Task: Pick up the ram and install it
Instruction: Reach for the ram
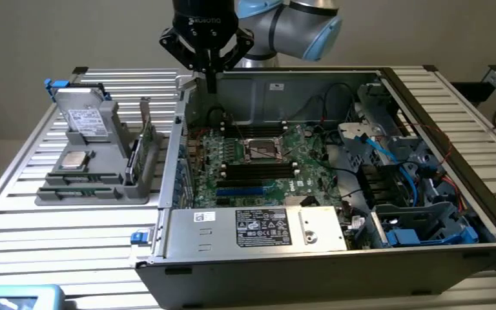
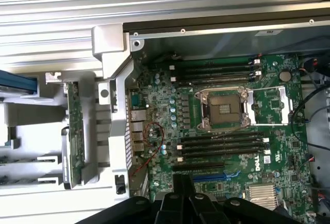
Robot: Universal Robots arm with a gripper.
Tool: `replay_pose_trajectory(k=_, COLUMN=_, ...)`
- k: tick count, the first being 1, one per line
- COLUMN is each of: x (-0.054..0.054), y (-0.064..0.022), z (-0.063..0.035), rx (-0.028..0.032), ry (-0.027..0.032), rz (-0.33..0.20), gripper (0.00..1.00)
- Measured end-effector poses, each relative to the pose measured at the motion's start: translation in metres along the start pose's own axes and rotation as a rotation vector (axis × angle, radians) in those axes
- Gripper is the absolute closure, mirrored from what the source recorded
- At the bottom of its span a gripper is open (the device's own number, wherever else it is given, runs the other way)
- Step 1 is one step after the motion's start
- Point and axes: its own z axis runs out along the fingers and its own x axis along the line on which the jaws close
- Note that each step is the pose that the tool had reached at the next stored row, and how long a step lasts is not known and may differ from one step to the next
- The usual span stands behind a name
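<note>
The ram [image 2: 76, 131] is a thin dark-green stick standing on edge in a grey holder [image 1: 84, 188], outside the open computer case; it also appears as the ram [image 1: 150, 141] at the exterior view's left. My gripper [image 1: 211, 82] hangs above the case's back corner, shut with nothing between its fingers, well apart from the ram. In the wrist view the gripper [image 2: 183, 185] is a dark tip over the motherboard [image 2: 268, 105]. Black memory slots [image 2: 221, 144] lie on both sides of the processor socket [image 2: 224, 109].
The holder also carries a hard drive [image 1: 84, 116] and a processor chip [image 1: 75, 160]. Case walls [image 1: 179, 129] stand between holder and motherboard. A labelled metal box [image 1: 261, 227] sits at the case front. Cables and blue parts [image 1: 386, 168] crowd the exterior view's right.
</note>
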Motion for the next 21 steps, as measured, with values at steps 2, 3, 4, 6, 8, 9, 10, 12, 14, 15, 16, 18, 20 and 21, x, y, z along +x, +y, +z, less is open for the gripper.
replay_pose_trajectory(k=2, x=0.000, y=0.0000, z=0.0000, rx=0.0000, ry=0.0000, rz=0.001, gripper=0.89)
replay_pose_trajectory(k=3, x=0.000, y=-0.0001, z=-0.0001, rx=0.0001, ry=0.0000, rz=0.001, gripper=0.89)
replay_pose_trajectory(k=4, x=0.000, y=-0.0007, z=-0.0002, rx=0.0001, ry=0.0002, rz=0.001, gripper=0.89)
replay_pose_trajectory(k=6, x=0.001, y=-0.0023, z=-0.0001, rx=-0.0020, ry=0.0001, rz=0.001, gripper=0.89)
replay_pose_trajectory(k=8, x=0.004, y=-0.0043, z=-0.0003, rx=-0.0035, ry=0.0003, rz=0.001, gripper=0.89)
replay_pose_trajectory(k=9, x=0.007, y=-0.0056, z=-0.0004, rx=-0.0044, ry=0.0004, rz=0.001, gripper=0.89)
replay_pose_trajectory(k=10, x=0.011, y=-0.0071, z=-0.0005, rx=-0.0052, ry=0.0004, rz=0.001, gripper=0.89)
replay_pose_trajectory(k=12, x=0.019, y=-0.0096, z=-0.0008, rx=-0.0059, ry=0.0006, rz=0.001, gripper=0.89)
replay_pose_trajectory(k=14, x=0.027, y=-0.0122, z=-0.0010, rx=-0.0065, ry=0.0006, rz=0.001, gripper=0.89)
replay_pose_trajectory(k=15, x=0.032, y=-0.0132, z=-0.0010, rx=-0.0067, ry=0.0006, rz=0.001, gripper=0.89)
replay_pose_trajectory(k=16, x=0.036, y=-0.0141, z=-0.0011, rx=-0.0066, ry=0.0006, rz=0.001, gripper=0.89)
replay_pose_trajectory(k=18, x=0.046, y=-0.0155, z=-0.0009, rx=-0.0066, ry=0.0006, rz=0.001, gripper=0.89)
replay_pose_trajectory(k=20, x=0.054, y=-0.0166, z=-0.0005, rx=-0.0066, ry=0.0006, rz=0.001, gripper=0.89)
replay_pose_trajectory(k=21, x=0.059, y=-0.0172, z=-0.0002, rx=-0.0067, ry=0.0006, rz=0.001, gripper=0.89)
